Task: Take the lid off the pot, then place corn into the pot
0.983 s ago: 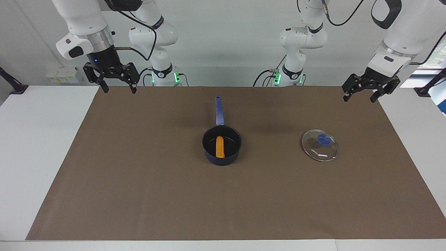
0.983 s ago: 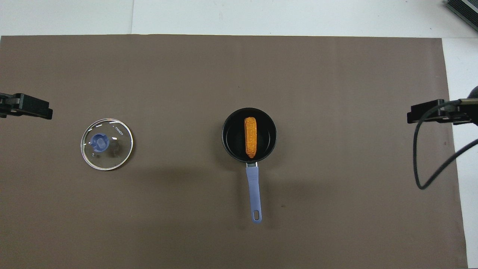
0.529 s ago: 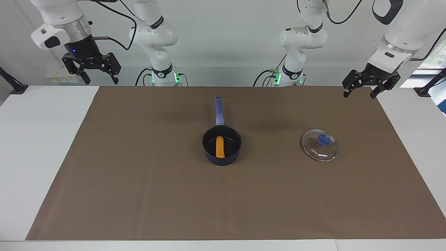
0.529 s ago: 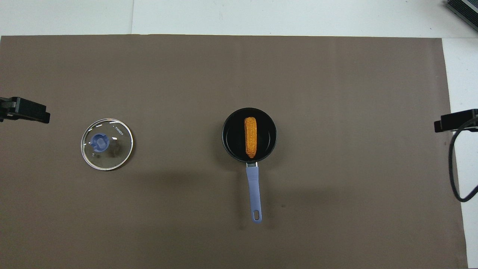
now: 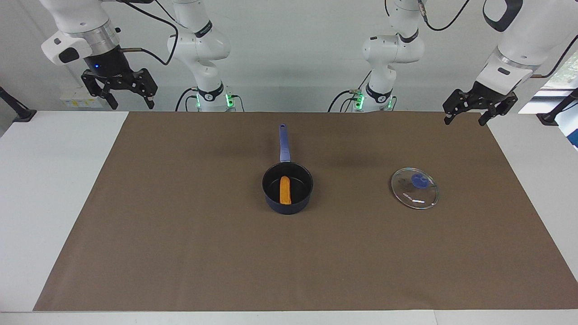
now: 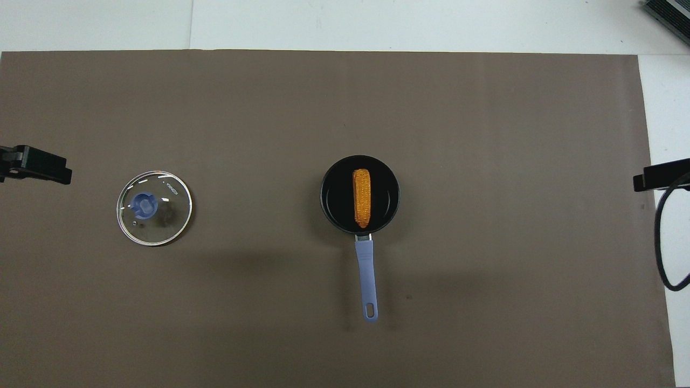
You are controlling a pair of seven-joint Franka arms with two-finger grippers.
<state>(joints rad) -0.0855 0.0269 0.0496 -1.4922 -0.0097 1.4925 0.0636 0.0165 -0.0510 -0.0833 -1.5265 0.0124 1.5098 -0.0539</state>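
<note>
Orange corn [image 5: 285,190] lies in the pot [image 5: 287,188], the lid [image 5: 415,188] sits beside it, and both grippers, left [image 5: 467,116] and right [image 5: 128,97], hang open and empty, so the job looks done.

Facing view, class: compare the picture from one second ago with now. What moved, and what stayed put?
The right claw rose and drew outward off the mat. The left claw barely moved. Both are open and empty. The corn in the pot and the lid on the mat stayed put.
</note>
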